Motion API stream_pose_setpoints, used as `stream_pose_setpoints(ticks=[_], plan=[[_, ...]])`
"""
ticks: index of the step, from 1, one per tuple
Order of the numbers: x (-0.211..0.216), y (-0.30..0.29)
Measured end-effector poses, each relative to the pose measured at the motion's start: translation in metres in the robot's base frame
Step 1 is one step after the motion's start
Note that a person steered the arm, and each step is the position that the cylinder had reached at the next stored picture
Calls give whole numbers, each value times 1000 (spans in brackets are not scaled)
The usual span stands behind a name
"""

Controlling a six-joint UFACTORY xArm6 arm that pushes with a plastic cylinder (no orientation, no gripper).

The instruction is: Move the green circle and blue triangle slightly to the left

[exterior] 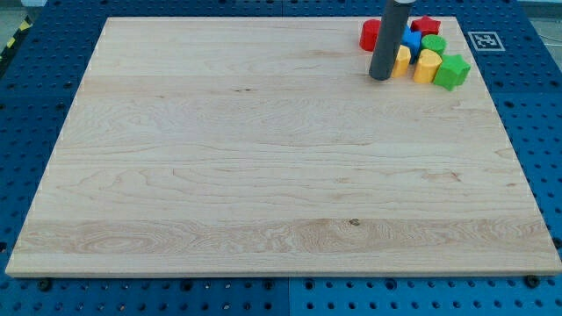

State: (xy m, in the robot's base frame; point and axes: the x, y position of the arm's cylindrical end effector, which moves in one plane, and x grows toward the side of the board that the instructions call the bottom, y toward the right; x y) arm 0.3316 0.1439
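At the upper right of the frame, my tip (381,78) rests on the wooden board (263,175) just left of a tight cluster: red cylinder (370,35), blue block (412,39), red star (427,25), green circle (433,44), two yellow blocks (427,66), green star (453,72).

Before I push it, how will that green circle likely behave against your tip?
The green circle looks like a small rigid block, so it should slide rather than tip on the smooth wooden board. Its rounded edge may let it slip sideways off my tip. Packed against the blue block and yellow blocks, it will probably drag neighbours along.
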Motion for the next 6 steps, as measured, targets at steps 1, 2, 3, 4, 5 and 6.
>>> stream_pose_setpoints(ticks=[1, 2, 3, 4, 5, 6], plan=[[0, 0], [11, 0], [54, 12], [71, 20], [80, 27], [111, 95]])
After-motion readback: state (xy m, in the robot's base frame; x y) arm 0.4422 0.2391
